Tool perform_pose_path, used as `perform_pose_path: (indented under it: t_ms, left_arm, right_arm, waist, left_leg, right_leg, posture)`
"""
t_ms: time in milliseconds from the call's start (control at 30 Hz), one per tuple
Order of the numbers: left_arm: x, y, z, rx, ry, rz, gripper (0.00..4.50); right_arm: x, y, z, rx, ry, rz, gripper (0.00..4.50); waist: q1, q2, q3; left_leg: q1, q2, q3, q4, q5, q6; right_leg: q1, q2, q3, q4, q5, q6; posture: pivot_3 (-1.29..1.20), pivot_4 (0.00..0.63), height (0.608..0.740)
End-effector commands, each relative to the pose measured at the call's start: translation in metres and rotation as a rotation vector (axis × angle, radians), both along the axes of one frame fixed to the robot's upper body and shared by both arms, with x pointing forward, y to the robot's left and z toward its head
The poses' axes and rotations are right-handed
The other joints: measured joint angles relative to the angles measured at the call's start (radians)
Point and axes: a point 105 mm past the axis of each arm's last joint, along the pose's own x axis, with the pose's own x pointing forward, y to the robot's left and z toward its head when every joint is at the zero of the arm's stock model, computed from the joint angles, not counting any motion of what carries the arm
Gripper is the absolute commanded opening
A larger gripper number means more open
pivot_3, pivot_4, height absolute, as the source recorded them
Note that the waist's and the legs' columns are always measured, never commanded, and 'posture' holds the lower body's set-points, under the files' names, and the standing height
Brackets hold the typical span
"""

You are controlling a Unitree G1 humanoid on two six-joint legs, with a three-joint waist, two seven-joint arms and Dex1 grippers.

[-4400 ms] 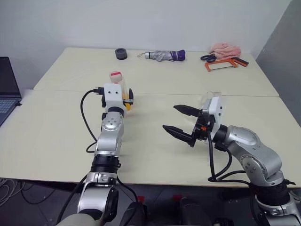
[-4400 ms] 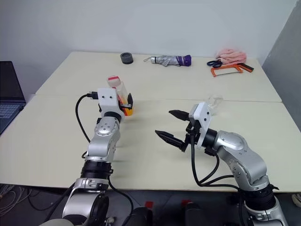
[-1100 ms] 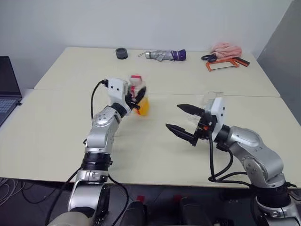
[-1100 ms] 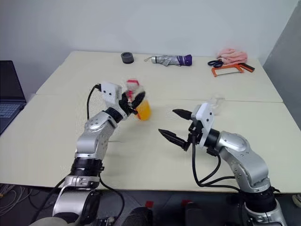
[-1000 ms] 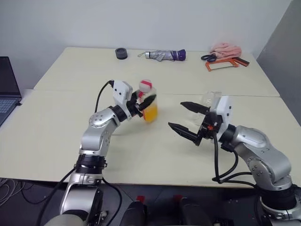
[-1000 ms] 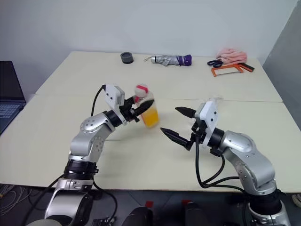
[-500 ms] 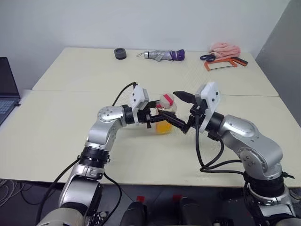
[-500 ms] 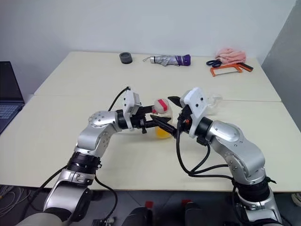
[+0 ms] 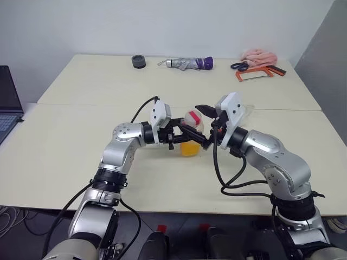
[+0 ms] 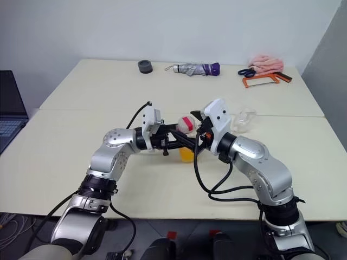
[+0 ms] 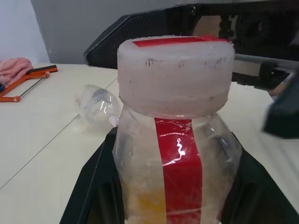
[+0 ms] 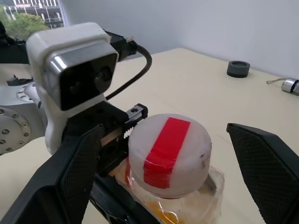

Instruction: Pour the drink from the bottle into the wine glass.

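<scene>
Left gripper (image 9: 181, 136), clamped on the bottle (image 9: 190, 135) and presenting it above the table (image 9: 65, 157)'s middle, cap (image 12: 169, 154) toward the right gripper (image 12: 170, 182), whose wide-spread fingers straddle it, presumably for unscrewing; wine glass (image 11: 99, 106) lying beyond on its side.

Both arms are silver metal with black joint rings. White camera boxes sit on the wrists, trailing black cables. The left gripper (image 9: 181, 134) and right gripper (image 9: 201, 125) have black, seemingly textured fingers.

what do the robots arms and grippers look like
Both arms are silver-grey metal with rounded joints and black bands. Each wrist carries a white boxy camera housing, and a black cable loops along each forearm. The left gripper and the right gripper each have two black pointed fingers with textured inner faces.
</scene>
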Motion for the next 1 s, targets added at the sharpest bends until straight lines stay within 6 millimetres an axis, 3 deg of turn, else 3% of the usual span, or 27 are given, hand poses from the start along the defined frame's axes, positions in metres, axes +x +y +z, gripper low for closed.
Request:
perform_pose_path:
  t_ms: [33, 200, 233, 333, 500, 567, 733, 867, 967, 1000]
  left_arm:
    - [-0.002, 0.002, 0.020, -0.029, -0.061, -0.017, 1.92]
    - [-0.003, 0.005, 0.019, -0.028, -0.046, -0.022, 1.92]
    - [-0.003, 0.006, 0.019, -0.027, -0.042, -0.023, 1.92]
    - [-0.002, 0.009, 0.022, -0.029, -0.029, -0.027, 1.92]
    - [-0.001, 0.014, 0.025, -0.011, -0.021, -0.052, 1.91]
    - [-0.001, 0.015, 0.026, 0.003, -0.027, -0.068, 1.91]
    - [0.002, 0.015, 0.031, 0.003, -0.044, -0.066, 1.90]
    - [0.002, 0.014, 0.031, -0.009, -0.044, -0.054, 1.89]
    - [0.002, 0.014, 0.030, -0.013, -0.039, -0.053, 1.89]
    - [0.002, 0.014, 0.030, -0.013, -0.037, -0.053, 1.89]
  right_arm:
    - [-0.003, 0.002, 0.018, 0.040, -0.072, 0.010, 3.86]
    - [-0.007, 0.005, 0.020, 0.054, -0.082, 0.047, 2.05]
    - [-0.008, 0.006, 0.019, 0.053, -0.081, 0.057, 1.88]
    - [-0.013, 0.010, 0.017, 0.034, -0.091, 0.127, 1.88]
    - [-0.027, 0.018, 0.010, -0.118, -0.148, 0.428, 1.88]
    - [-0.021, 0.013, 0.008, -0.206, -0.157, 0.505, 1.88]
    - [0.002, -0.007, 0.017, -0.193, -0.151, 0.424, 1.88]
    - [-0.002, -0.030, 0.033, -0.066, -0.204, 0.262, 3.26]
    - [-0.028, -0.033, 0.039, 0.021, -0.179, 0.230, 4.32]
    - [-0.037, -0.030, 0.036, 0.023, -0.168, 0.232, 4.33]
  waist:
    - [0.000, 0.000, 0.000]
    - [0.000, 0.000, 0.000]
    - [0.000, 0.000, 0.000]
    - [0.000, 0.000, 0.000]
    - [-0.001, 0.001, 0.001]
    - [-0.001, 0.001, 0.001]
    - [-0.001, 0.001, 0.001]
    - [0.001, 0.001, 0.001]
    - [0.003, 0.001, 0.001]
    - [0.002, 0.001, 0.001]
  left_leg:
    - [0.000, 0.000, 0.000, 0.000, 0.000, 0.000]
    - [0.000, 0.000, 0.000, 0.000, 0.000, 0.000]
    - [0.000, 0.000, 0.000, 0.000, 0.000, 0.000]
    - [0.000, 0.000, 0.000, 0.000, 0.000, 0.000]
    - [0.000, -0.001, 0.001, 0.000, 0.000, 0.000]
    - [0.000, -0.001, 0.000, 0.000, 0.000, 0.000]
    - [0.000, 0.000, 0.000, 0.000, 0.000, 0.000]
    - [-0.002, 0.001, -0.001, 0.000, 0.000, 0.000]
    - [-0.011, 0.000, -0.002, 0.002, 0.000, 0.000]
    - [-0.014, 0.000, -0.002, 0.004, 0.001, -0.001]
  right_leg:
    - [0.000, 0.000, 0.000, 0.000, 0.000, 0.000]
    - [0.000, 0.000, 0.000, 0.000, 0.000, 0.000]
    - [0.000, 0.000, 0.000, 0.000, 0.000, 0.000]
    - [0.000, 0.000, 0.000, 0.000, 0.000, 0.000]
    - [0.000, 0.000, 0.000, 0.000, 0.000, 0.000]
    - [0.000, 0.000, 0.000, 0.000, 0.000, 0.000]
    - [0.000, 0.001, -0.001, 0.000, 0.000, 0.000]
    - [-0.001, 0.000, 0.000, 0.000, 0.000, 0.000]
    - [-0.009, -0.003, 0.000, 0.001, 0.000, 0.000]
    - [-0.012, -0.004, 0.000, 0.003, 0.000, 0.000]
  posture:
    - [0.00, 0.150, 0.740]
    - [0.00, 0.150, 0.740]
    - [0.00, 0.150, 0.740]
    - [0.00, 0.150, 0.740]
    - [0.00, 0.150, 0.740]
    - [0.00, 0.150, 0.740]
    - [0.00, 0.150, 0.740]
    - [0.00, 0.150, 0.740]
    - [0.00, 0.150, 0.740]
    - [0.00, 0.150, 0.740]
